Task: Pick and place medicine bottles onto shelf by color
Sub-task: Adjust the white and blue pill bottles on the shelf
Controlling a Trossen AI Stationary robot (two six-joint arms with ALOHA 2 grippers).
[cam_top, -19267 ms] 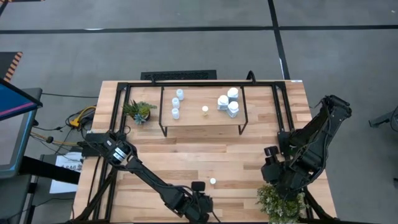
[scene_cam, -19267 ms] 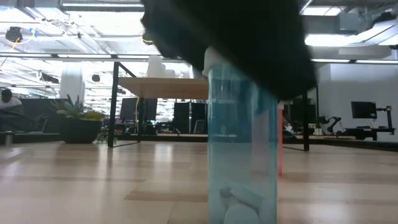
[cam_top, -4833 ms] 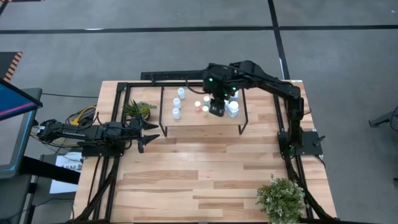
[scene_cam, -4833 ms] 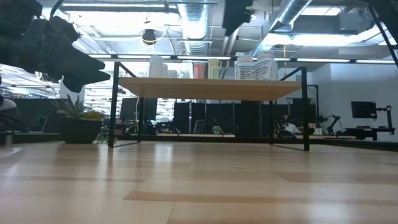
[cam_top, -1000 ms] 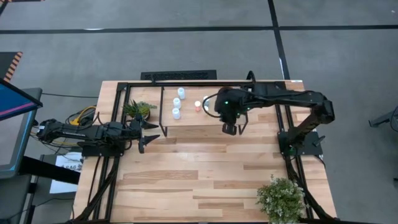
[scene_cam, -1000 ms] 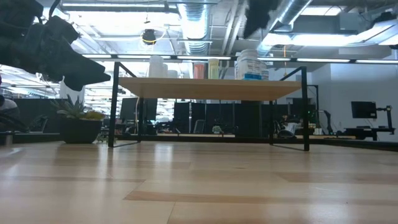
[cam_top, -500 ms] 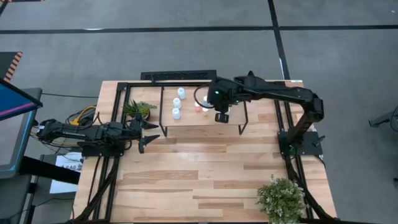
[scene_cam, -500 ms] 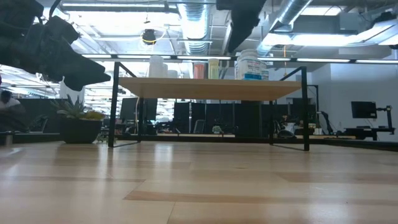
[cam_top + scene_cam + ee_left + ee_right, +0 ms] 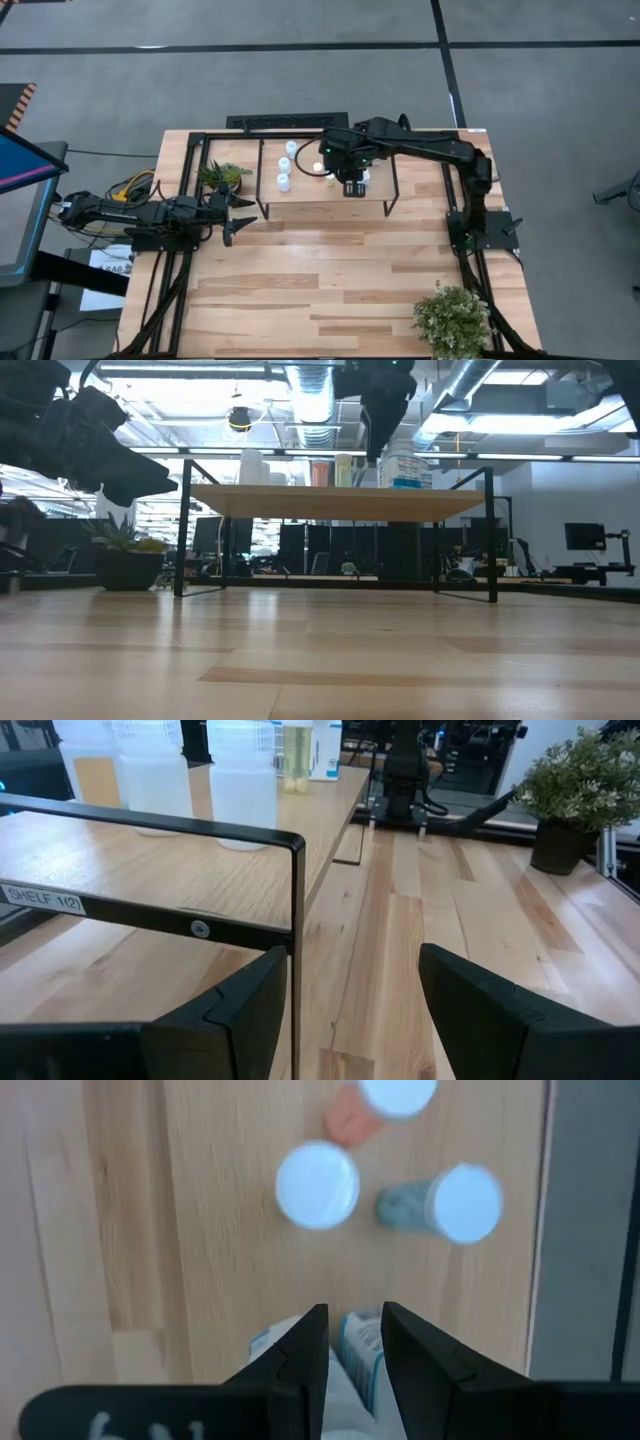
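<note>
Light wood, black metal, pale plastic

The worktop [image 9: 330, 270] and shelf [image 9: 150, 860] are smooth light wood; the shelf frame [image 9: 296, 910] is matt black metal; the medicine bottles [image 9: 240, 780] look like translucent plastic.

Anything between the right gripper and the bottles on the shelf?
Nothing visible does. The right gripper hangs partly open above the shelf, and the bottles stand right below it in its wrist view, uncovered.

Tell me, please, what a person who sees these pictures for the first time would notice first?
Most likely the right arm stretched over the shelf, its right gripper partly open and pointing down among the medicine bottles. Next, the left gripper waiting, open, at the table's left edge beside a small potted plant. A bushier plant stands at the near right corner.
</note>
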